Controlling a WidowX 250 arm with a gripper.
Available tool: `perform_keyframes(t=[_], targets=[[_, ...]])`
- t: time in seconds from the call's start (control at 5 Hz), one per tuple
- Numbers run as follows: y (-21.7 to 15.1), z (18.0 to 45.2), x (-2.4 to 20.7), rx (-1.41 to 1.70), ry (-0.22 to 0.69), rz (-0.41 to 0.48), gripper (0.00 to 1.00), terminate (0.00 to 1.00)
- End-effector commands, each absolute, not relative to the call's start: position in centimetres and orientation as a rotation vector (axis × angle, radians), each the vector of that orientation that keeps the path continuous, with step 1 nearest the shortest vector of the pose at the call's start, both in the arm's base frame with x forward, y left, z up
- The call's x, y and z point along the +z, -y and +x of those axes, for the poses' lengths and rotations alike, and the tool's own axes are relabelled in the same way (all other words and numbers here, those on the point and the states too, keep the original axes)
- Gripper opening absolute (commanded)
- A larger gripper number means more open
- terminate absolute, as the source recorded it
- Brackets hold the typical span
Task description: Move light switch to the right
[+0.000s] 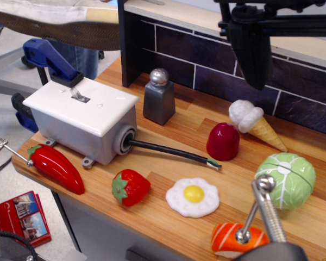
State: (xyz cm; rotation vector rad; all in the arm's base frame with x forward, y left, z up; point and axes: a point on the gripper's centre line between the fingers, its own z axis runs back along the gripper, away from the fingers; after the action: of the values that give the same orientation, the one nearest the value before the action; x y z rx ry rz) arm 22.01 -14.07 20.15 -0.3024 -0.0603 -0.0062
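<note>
A: Only one view. Switch (79, 95) is a small silvery lever on the white faceplate (81, 105) of the grey box (79, 136), far left of the table (168, 157), close to the left edge. Lever pokes up near the plate's middle.

B: Room around it?

A: Above the plate is open. A blue clamp (50, 58) sits just behind the lever, touching the plate's back edge. Shaker (159, 97) stands just right of the box, apart from it. Black cable (171, 152) runs from the box's right end out over bare wood.

B: Gripper?

A: Dark gripper (293, 65) hangs top right in front of the brick backwall (206, 60), well apart from the switch. One thick finger (254, 54) shows, another cut by the frame edge. Nothing seen between them; it's spread open.

B: Front edge?

A: Crowded. Pepper (55, 168) at the front-left corner just below the box, strawberry (130, 187), egg (193, 197), sushi (233, 239) near the front edge. Red pot (223, 141) and ice cream (255, 124) mid-right, cabbage (286, 179) far right. A metal rod (266, 209) blocks the lower right. Red cards (22, 216) lie off the table, lower left.
</note>
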Motion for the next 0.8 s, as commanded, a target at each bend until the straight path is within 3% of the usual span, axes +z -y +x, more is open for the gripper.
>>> perform_keyframes(t=[0.0, 0.6], targets=[[14.1, 22.0, 20.1, -0.006, 0.06, -0.302, 1.0, 0.0], [0.5, 23.5, 18.2, 0.088, 0.095, -0.248, 1.0, 0.0]])
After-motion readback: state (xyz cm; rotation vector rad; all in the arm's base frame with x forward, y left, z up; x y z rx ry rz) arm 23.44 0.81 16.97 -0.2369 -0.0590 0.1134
